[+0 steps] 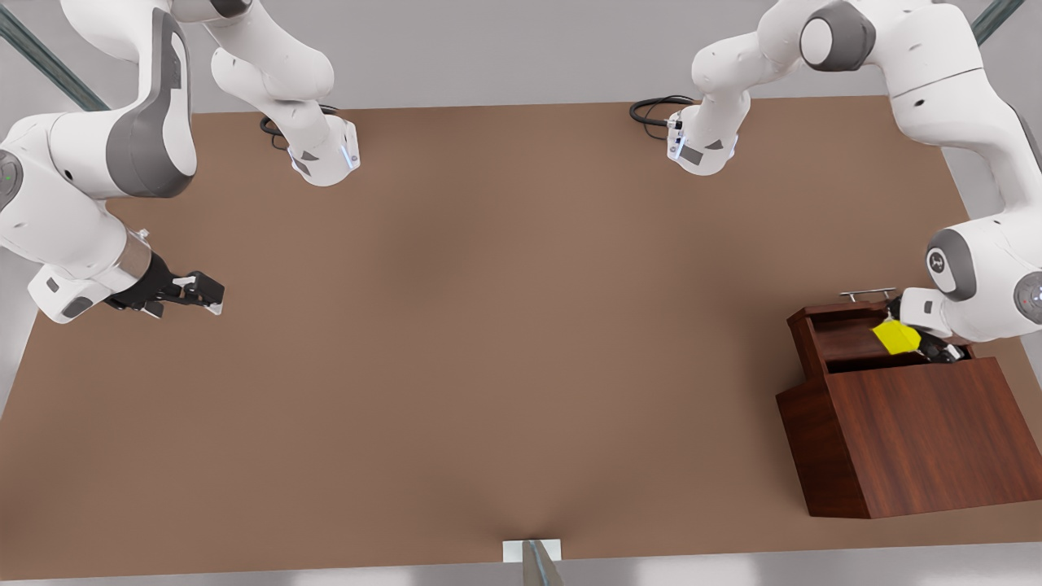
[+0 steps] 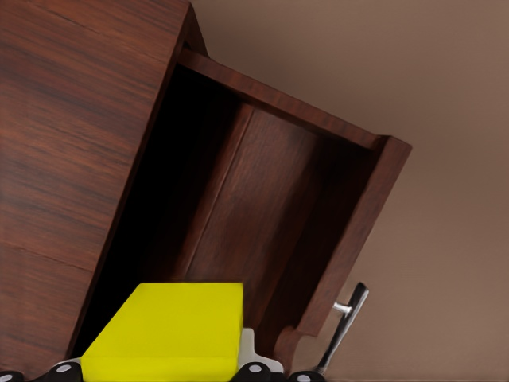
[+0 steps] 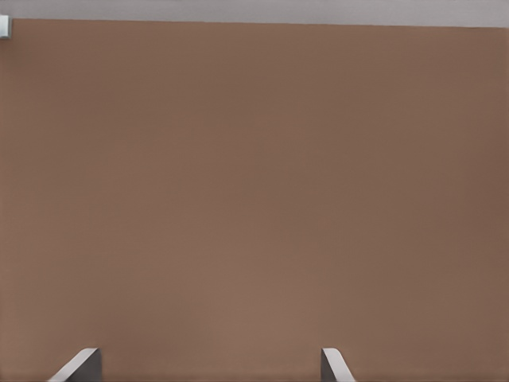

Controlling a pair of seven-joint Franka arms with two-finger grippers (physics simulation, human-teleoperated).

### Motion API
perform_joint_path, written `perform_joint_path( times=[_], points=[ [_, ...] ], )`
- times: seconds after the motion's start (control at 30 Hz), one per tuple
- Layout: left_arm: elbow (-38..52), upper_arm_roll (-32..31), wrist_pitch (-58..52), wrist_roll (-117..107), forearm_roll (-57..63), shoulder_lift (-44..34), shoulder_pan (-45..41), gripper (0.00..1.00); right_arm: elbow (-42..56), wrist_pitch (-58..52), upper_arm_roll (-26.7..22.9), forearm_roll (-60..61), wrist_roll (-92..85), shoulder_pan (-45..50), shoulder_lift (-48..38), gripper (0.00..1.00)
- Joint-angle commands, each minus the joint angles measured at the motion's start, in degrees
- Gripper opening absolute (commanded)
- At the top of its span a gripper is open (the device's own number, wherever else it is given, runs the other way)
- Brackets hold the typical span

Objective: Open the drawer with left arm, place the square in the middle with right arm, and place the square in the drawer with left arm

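The drawer stands pulled out of its dark wood cabinet at the front view's right, its silver handle facing away from the cabinet. My left gripper hangs over the open drawer, shut on the yellow square. In the left wrist view the square sits between the fingers above the drawer's floor, with the handle to one side. My right gripper waits open above the table at the front view's left, its fingertips spread over bare tabletop.
The brown table stretches wide between the two arms. Both arm bases stand at its far edge. A small white bracket sits at the near edge. The cabinet is close to the table's near right corner.
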Motion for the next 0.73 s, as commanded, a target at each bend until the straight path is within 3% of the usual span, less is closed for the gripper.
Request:
perform_joint_path(
  times=[0.0, 0.03, 0.1, 0.23, 0.27, 0.33, 0.37, 0.4, 0.47, 0.7],
  points=[
    [0.00, -0.08, 0.06, 0.00, 0.38, 0.19, 0.31, 0.74, 0.00, 0.00, 0.00, 0.00, 0.00, -0.04, 0.00, 1.00],
    [0.00, -0.08, 0.06, -0.09, 0.38, 0.46, 0.49, 0.75, 0.00, 0.00, 0.00, 0.00, 0.00, 0.04, 0.00, 1.00],
    [0.00, -0.08, 0.06, -0.70, 0.29, 0.46, 0.49, 1.00, 0.00, 0.00, 0.00, 0.00, 0.00, 0.04, 0.00, 1.00],
    [0.00, -0.08, -0.90, -1.14, 0.20, 0.11, 0.49, 1.00, 0.00, -0.09, 0.00, 0.00, 0.00, 0.04, 0.00, 1.00],
    [0.00, -0.17, -3.09, -11.57, 0.20, -2.96, 0.49, 1.00, 0.00, -0.09, 0.00, 0.00, 0.00, 0.04, 0.00, 1.00],
    [0.35, -1.49, -13.55, -55.41, -4.53, -10.26, -4.60, 1.00, 0.00, -0.09, 0.00, 0.00, 0.00, 0.04, 0.00, 1.00],
    [0.62, -1.22, -13.65, -75.38, -8.32, -13.95, -8.21, 1.00, 0.00, 0.00, 0.00, 0.00, 0.00, 0.04, 0.00, 1.00],
    [2.54, -0.78, -14.17, -80.77, -8.50, -14.57, -10.85, 1.00, 0.00, 0.00, 0.00, 0.00, 0.00, 0.04, 0.00, 1.00],
    [8.70, -0.61, -22.43, -81.30, -8.41, -13.34, -11.64, 1.00, 0.00, 0.00, 0.00, 0.00, 0.00, 0.05, 0.00, 1.00],
    [9.76, -3.42, -23.05, -80.68, -10.87, -14.04, -11.64, 1.00, 0.00, 0.00, 0.00, 0.00, 0.00, 0.13, 0.00, 1.00]
  ],
)
